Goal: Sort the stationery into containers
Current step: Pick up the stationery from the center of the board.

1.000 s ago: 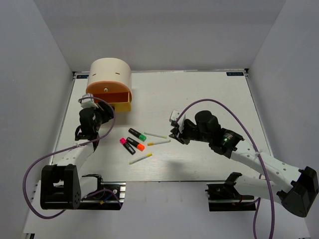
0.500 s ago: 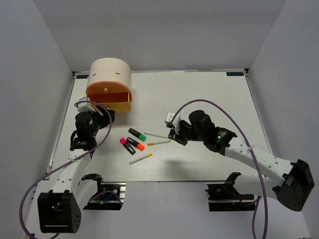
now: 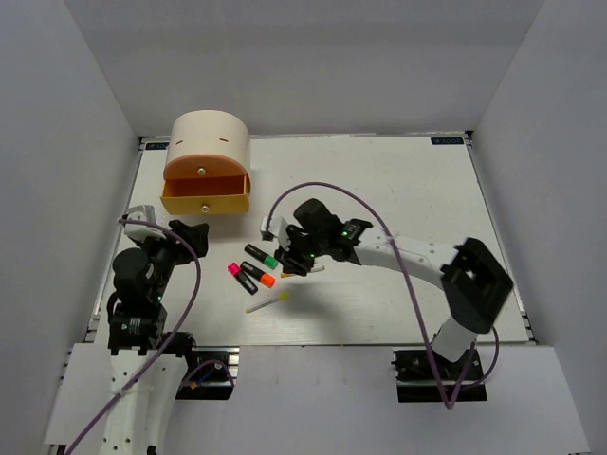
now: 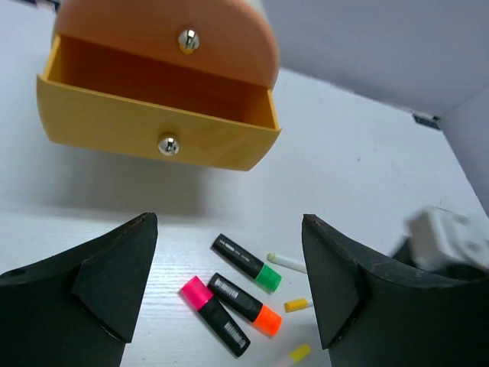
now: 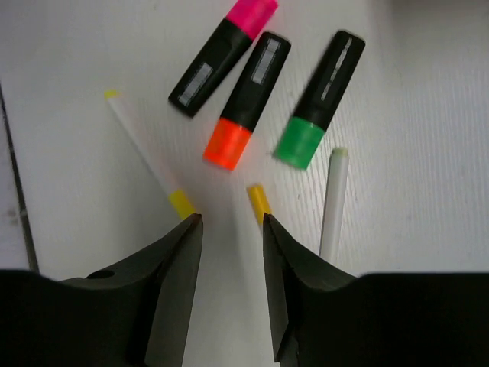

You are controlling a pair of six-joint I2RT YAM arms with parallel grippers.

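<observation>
Desk (image 3: pixel 398 190): white and flat, with walls on three sides.
Organiser (image 3: pixel 209 142): stands at the far left corner, with its lower drawer (image 3: pixel 205 201) pulled open.
Highlighters: the green highlighter (image 3: pixel 263 256), orange highlighter (image 3: pixel 257 274) and pink highlighter (image 3: pixel 242 277) lie close together, left of centre.
Sticks: the yellow-tipped stick (image 3: pixel 268 302) lies nearer the front edge. The white stick (image 5: pixel 334 200) and the short yellow end (image 5: pixel 258 200) lie just beside the highlighter caps.

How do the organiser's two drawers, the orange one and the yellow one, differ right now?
The orange drawer is shut, while the yellow drawer below it is pulled out. The orange drawer's inside is hidden; the yellow drawer's inside shows, with nothing visible in it. The orange face is half-round, the yellow front a low curved band. Both carry a small round knob mid-face.
</observation>
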